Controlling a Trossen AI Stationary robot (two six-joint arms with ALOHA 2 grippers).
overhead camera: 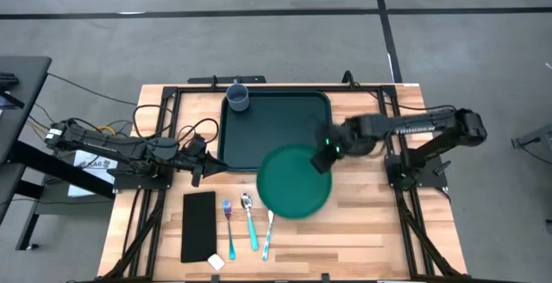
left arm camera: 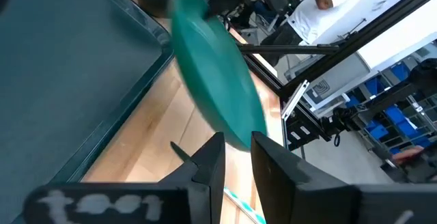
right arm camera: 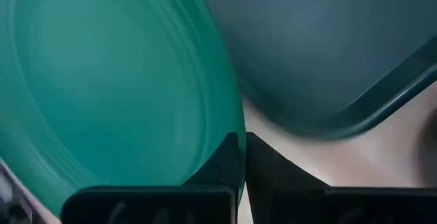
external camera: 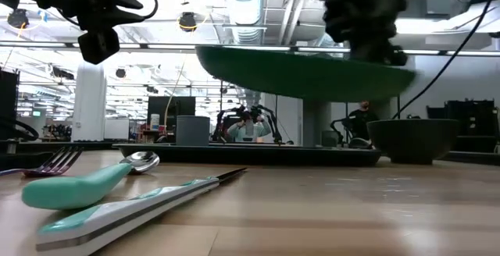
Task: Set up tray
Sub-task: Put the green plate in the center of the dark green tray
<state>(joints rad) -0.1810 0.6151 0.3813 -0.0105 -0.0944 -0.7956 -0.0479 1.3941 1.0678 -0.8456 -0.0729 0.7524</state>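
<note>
Just right of the table's middle, by the tray's near-right corner, your right gripper [overhead camera: 325, 156] has its jaws clamped on the rim of the plate [overhead camera: 295, 182], which the low view shows lifted clear of the wood and roughly level. The plate's far edge overhangs the near rim of the tray [overhead camera: 231, 136]. That tray lies flat at the far middle of the table: dark green, rectangular, rounded corners, raised rim, wider than the plate. A cup [overhead camera: 237, 98] stands in its far-left corner. The tray looks like stiff, light, smooth plastic, so expect it to slide if nudged; the rim is the place to grip it. Your left gripper [overhead camera: 195, 166] hovers just left of the tray's near-left corner, jaws a little apart and holding nothing. On the near wood lie a napkin [overhead camera: 198, 225], fork [overhead camera: 228, 229], spoon [overhead camera: 249, 221] and knife [overhead camera: 267, 235], none yet on the tray.
</note>
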